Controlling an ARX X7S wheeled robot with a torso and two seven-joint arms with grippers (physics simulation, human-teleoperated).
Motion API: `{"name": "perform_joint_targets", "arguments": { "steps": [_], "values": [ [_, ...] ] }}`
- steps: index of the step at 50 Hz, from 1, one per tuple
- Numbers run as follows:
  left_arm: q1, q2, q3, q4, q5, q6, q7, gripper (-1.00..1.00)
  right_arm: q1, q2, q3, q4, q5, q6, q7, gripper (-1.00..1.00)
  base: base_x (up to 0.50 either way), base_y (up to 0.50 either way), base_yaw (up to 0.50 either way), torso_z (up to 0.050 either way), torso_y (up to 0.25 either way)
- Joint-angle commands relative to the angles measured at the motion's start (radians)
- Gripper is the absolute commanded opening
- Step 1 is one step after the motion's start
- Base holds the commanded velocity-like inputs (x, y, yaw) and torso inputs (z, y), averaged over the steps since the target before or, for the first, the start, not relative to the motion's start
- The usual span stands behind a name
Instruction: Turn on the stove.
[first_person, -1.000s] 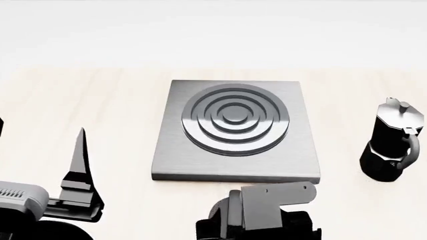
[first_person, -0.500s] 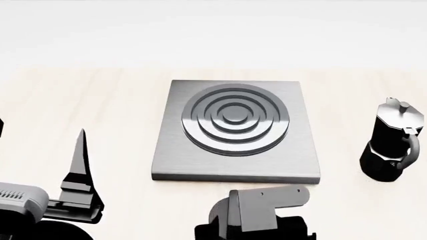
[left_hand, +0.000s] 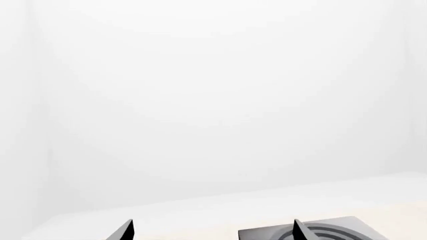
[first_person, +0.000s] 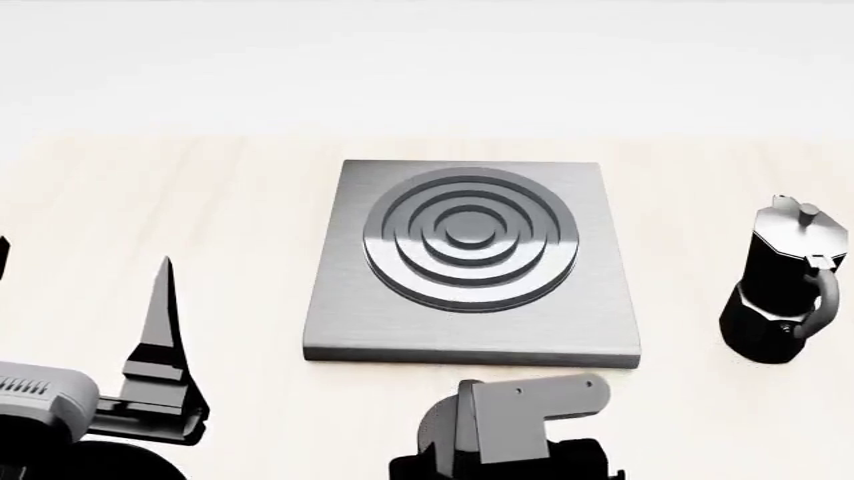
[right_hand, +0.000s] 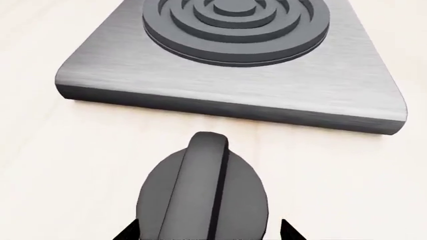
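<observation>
Straddling knob (right_hand: 202, 192) — right hand (right_hand: 207, 232) spread | left hand (left_hand: 212, 231) spread — empty

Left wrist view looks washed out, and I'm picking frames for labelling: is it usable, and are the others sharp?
Left wrist view: mostly blank white, only the stove corner shows. Head view: sharp, evenly lit, faint sheen on the burner. Right wrist view: crisp, the knob fills the foreground.

stove (first_person: 470, 262) — grey slab, ringed burner | knob (right_hand: 202, 192) — black, just beside front edge
</observation>
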Motion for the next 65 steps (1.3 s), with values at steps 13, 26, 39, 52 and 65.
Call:
{"name": "perform_joint_targets", "arguments": {
  "steps": [13, 26, 39, 52, 65],
  "values": [
    [0.001, -0.009, 0.001, 0.013, -0.010, -0.006, -0.012, 1.00, 0.006, 0.003, -0.015, 0.062, 0.015, -0.025, -0.010, 1.00, 0.00, 0.00, 0.00, 0.000, 0.000],
    [0.002, -0.012, 0.006, 0.008, -0.012, 0.001, -0.016, 1.00, 0.006, 0.002, -0.012, 0.091, 0.009, -0.055, 0.010, 1.00, 0.00, 0.00, 0.00, 0.000, 0.000],
    [0.000, -0.016, 0.008, 0.004, -0.016, 0.005, -0.020, 1.00, -0.003, 0.010, -0.008, 0.105, -0.014, -0.089, 0.056, 1.00, 0.00, 0.00, 0.00, 0.000, 0.000],
    [0.002, -0.020, 0.008, 0.004, -0.021, 0.011, -0.026, 1.00, -0.012, 0.024, -0.013, 0.107, -0.027, -0.100, 0.081, 1.00, 0.00, 0.00, 0.00, 0.000, 0.000],
    [-0.004, -0.023, 0.010, -0.004, -0.027, 0.014, -0.028, 1.00, -0.018, 0.042, -0.005, 0.085, -0.027, -0.085, 0.108, 1.00, 0.00, 0.00, 0.00, 0.000, 0.000]
  ]
}}
